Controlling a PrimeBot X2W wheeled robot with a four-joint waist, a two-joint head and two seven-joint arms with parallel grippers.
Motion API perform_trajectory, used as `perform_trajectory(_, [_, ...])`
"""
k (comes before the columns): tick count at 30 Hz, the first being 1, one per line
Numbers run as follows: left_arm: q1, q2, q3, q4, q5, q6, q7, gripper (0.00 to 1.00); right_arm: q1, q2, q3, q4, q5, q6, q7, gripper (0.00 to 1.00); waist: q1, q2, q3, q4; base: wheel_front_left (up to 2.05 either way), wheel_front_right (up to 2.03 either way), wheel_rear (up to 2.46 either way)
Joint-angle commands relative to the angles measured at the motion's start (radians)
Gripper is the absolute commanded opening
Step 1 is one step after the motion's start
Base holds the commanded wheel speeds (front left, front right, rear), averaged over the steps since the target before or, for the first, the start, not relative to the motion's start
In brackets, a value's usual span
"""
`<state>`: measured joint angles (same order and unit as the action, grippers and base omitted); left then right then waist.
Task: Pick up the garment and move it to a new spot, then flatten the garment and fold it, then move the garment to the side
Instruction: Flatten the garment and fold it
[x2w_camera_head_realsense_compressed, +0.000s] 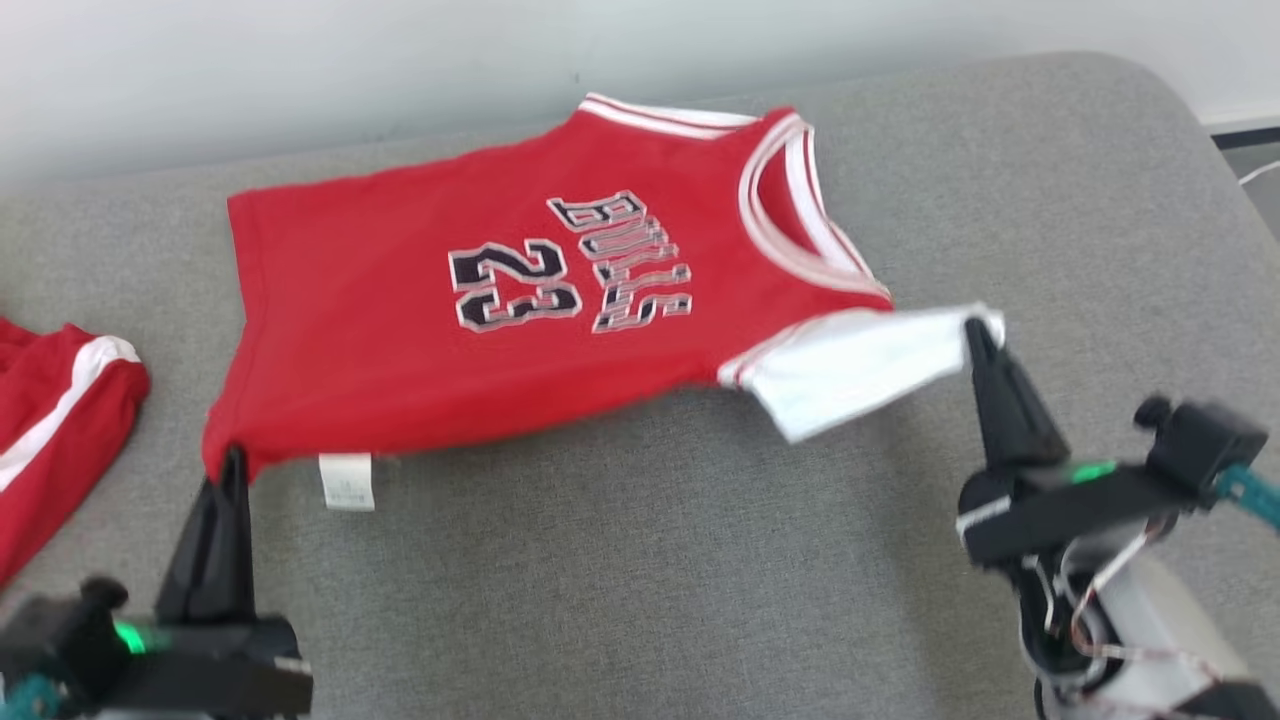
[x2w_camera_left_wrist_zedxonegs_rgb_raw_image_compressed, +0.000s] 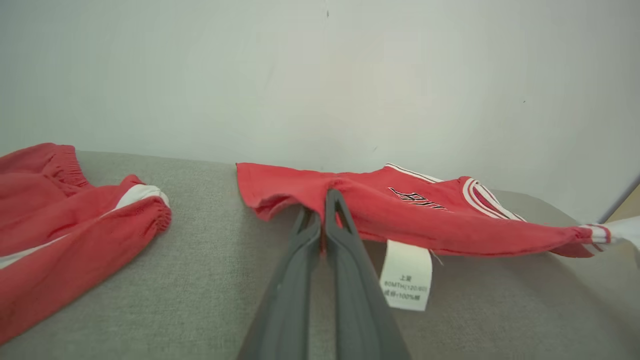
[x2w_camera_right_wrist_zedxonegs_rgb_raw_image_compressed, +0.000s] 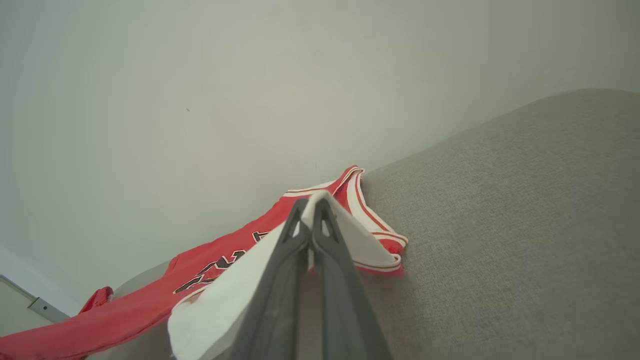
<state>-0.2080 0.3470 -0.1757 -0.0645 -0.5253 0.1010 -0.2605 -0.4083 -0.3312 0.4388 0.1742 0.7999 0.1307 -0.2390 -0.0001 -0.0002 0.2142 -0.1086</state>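
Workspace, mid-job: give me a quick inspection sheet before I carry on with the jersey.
Surface: grey cushion, flat fabric.
Job's things: red jersey, print up, near edge lifted; care label hanging.
Clutter: second red garment at left, apart from the jersey.
Claws: left claw shut on the hem corner; right claw shut on the white sleeve.
Cables: thin wires at the right wrist; white cable far right.
Surroundings: pale wall.
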Motion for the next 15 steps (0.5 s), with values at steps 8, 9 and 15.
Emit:
perform_trajectory(8, [0.163,-0.122,0.11,0.022,0.05,-0.056,-0.003,0.0,0.176,0.022,-0.048,-0.08,-0.039,0.0,0.057,0.0,0.0001,0.0002,-0.054,-0.002,0.0,0.0,0.0])
perform_trajectory(9, [0.178,-0.131,0.122,0.029,0.055,-0.065,-0.003,0.0,0.196,0.023,-0.055,-0.092,-0.041,0.0,0.066,0.0,0.0001,0.0002,-0.059,-0.001,0.0,0.0,0.0])
perform_trajectory(15, [0.244,-0.194,0.18,0.067,0.092,-0.107,-0.003,0.0,0.312,0.017,-0.1,-0.164,-0.061,0.0,0.147,0.0,0.0001,0.0002,-0.087,-0.007,0.0,0.0,0.0])
